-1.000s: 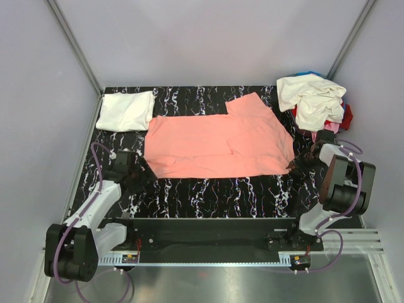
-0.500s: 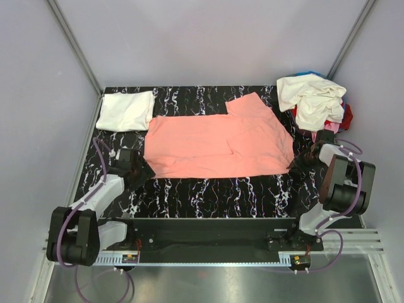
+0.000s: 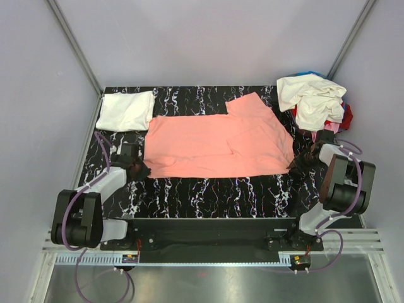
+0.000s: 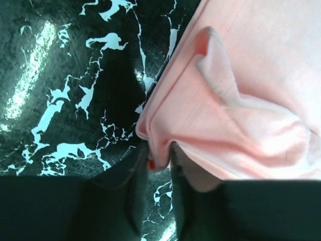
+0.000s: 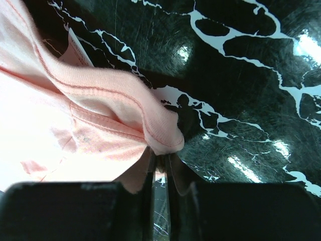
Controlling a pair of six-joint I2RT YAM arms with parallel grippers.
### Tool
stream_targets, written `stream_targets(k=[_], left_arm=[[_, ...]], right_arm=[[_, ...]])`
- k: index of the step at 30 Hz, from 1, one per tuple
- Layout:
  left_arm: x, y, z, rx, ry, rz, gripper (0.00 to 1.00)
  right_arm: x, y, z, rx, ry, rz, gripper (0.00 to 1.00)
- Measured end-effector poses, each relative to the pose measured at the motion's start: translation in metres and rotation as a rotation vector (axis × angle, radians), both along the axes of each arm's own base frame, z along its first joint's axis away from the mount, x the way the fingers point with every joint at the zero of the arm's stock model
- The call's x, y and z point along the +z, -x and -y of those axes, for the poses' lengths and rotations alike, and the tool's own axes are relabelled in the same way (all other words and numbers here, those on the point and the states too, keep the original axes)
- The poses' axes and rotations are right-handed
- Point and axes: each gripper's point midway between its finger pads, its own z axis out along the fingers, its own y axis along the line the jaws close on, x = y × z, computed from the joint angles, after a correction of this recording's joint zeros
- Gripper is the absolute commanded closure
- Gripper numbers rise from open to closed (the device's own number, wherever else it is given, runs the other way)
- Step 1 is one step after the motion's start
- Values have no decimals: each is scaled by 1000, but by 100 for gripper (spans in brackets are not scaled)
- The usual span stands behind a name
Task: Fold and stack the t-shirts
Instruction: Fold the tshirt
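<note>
The straightening of the salmon-pink t-shirt (image 3: 218,142) is just being started, by my reading; it is lying spread flat across the middle of the table (image 3: 208,196), with one sleeve pointing toward 12 o'clock.

The left gripper (image 3: 136,165) is sitting at the shirt's 8 o'clock corner; in the left wrist view its jaws are nipping a bunched fold of the hem. The right gripper (image 3: 297,165) is sitting at the 4 o'clock corner; its jaws are pressing almost together on a rolled lip of hem in the right wrist view.

With both near corners pinched, the next move is probably calling for a short, even pull toward 6 o'clock, straightening the shirt flat on the table; both arms should be pulling together so the cloth is not skewing.

A folded white t-shirt (image 3: 126,110) is resting at 10 o'clock, just beside the pink one's far-left corner; a loose heap of t-shirts (image 3: 315,101) is waiting at 2 o'clock, near the raised sleeve, and could be getting brushed by the right arm.
</note>
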Motion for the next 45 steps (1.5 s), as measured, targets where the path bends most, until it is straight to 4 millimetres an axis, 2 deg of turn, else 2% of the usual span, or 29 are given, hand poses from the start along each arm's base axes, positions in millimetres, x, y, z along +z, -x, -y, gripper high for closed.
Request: stream_targets(k=[1,3,8,11,17,23,27,28,29,30,31,32,33,34,35,37,38,40,43,45], left_arm=[[-1,0,-1,2,2,-2,92],[-1,-1,-1,2,10,0,100],[2,-3,-1,0,20,13,100],[14,1,-1,6,26,40,100],[49,13,-2,24,49,134,100],[56,34,-2,39,63,115,100],[61,48,-1,47,78,107,90],[62,51,0,49,85,108,86],[62,54,0,54,92,104,85],[63,57,1,58,99,98,83],[62,60,1,61,102,90,73],[61,63,2,57,107,77,63],[61,68,3,58,113,61,51],[61,71,4,54,115,51,44],[63,73,4,56,120,47,38],[71,76,4,57,122,57,36],[78,76,4,50,119,71,31],[96,69,3,29,106,121,30],[126,48,0,-3,72,194,36],[144,24,-2,-24,36,225,41]], right_arm=[[0,0,0,0,0,0,100],[0,0,0,0,0,0,100],[2,2,1,-3,8,-4,100],[8,7,4,-12,31,-10,100],[39,20,10,-47,80,22,100],[64,39,12,-83,119,35,100],[69,53,8,-115,112,22,100],[70,57,6,-125,108,21,97],[71,60,5,-136,103,18,85],[72,64,4,-145,99,14,82],[73,66,4,-155,100,13,73],[74,67,5,-167,103,10,37],[74,69,7,-190,105,5,22],[74,71,11,-205,110,1,10],[74,73,16,-231,118,-4,3],[75,76,24,-261,129,-10,0],[75,78,28,-272,138,-12,0],[76,78,30,-276,148,-4,1],[80,72,30,-248,147,32,0],[82,66,26,-217,128,62,1]])
